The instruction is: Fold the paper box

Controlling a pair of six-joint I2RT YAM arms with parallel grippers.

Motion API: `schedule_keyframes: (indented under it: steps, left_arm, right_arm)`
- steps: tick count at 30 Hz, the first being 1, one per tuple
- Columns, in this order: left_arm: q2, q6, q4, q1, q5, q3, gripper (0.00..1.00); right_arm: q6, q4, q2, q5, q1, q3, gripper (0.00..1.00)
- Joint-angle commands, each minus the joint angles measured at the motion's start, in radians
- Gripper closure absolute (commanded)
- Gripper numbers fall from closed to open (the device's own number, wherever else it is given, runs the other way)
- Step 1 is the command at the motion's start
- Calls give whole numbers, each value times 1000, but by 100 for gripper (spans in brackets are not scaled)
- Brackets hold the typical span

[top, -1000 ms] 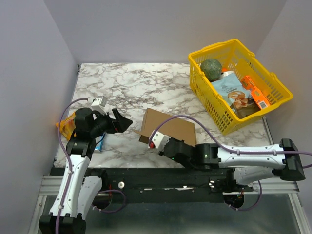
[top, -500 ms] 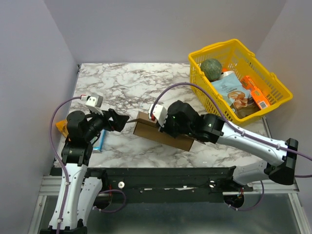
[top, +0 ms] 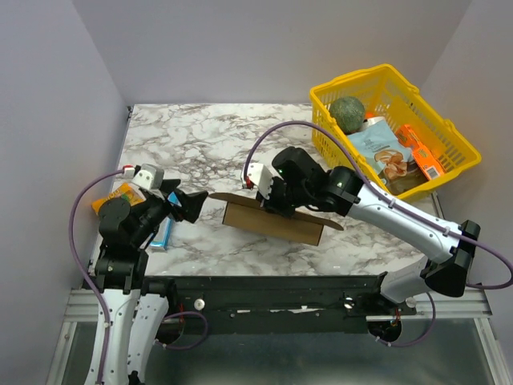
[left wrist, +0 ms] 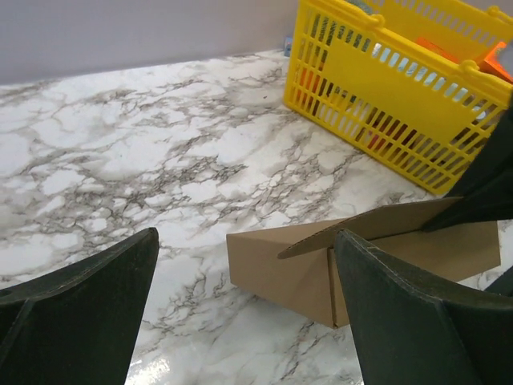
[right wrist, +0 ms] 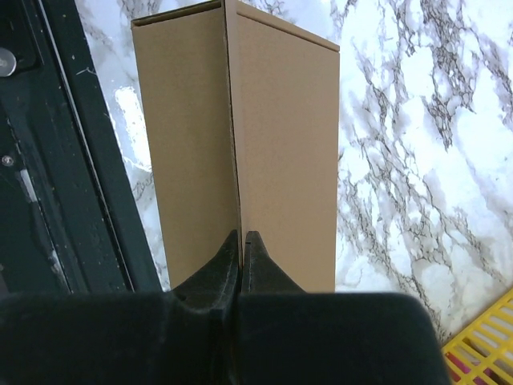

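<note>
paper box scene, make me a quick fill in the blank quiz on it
The right gripper is ____ on a panel edge of the paper box.
The left gripper, pointed at the box, has its jaws ____.
The basket behind the box is coloured ____.
Missing words: shut; open; yellow.

The right gripper is reaching in from the right and pinching the top flap of the paper box, its jaws pressed together on the cardboard. The box is held up above the marble table. The left gripper is hovering just beside the box's left end, jaws spread wide, touching nothing. A yellow basket is standing well apart at the far right.
</note>
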Motion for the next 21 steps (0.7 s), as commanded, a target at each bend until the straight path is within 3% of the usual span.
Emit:
schedule_keyframes:
  steps: [1,2,5,8,21]
  left_arm:
    - [-2,69,31,3,158,47,1]
    - [18,69,45,3,272,47,1]
    - [74,74,60,3,420,62,1]
    - [122,123,14,-20,441,82,1]
    - [234,286,-150,-168,220,153,1]
  right_arm:
    - [-28,-87,14,-90,-30,24,98]
    - [-31,-91,14,-96,-31,23,98]
    - [-41,-93,17,-120,-47,20,99]
    - [-49,-93,22,-145,-60,17,99]
    - [-61,-77,34,-173,-76,-5,99]
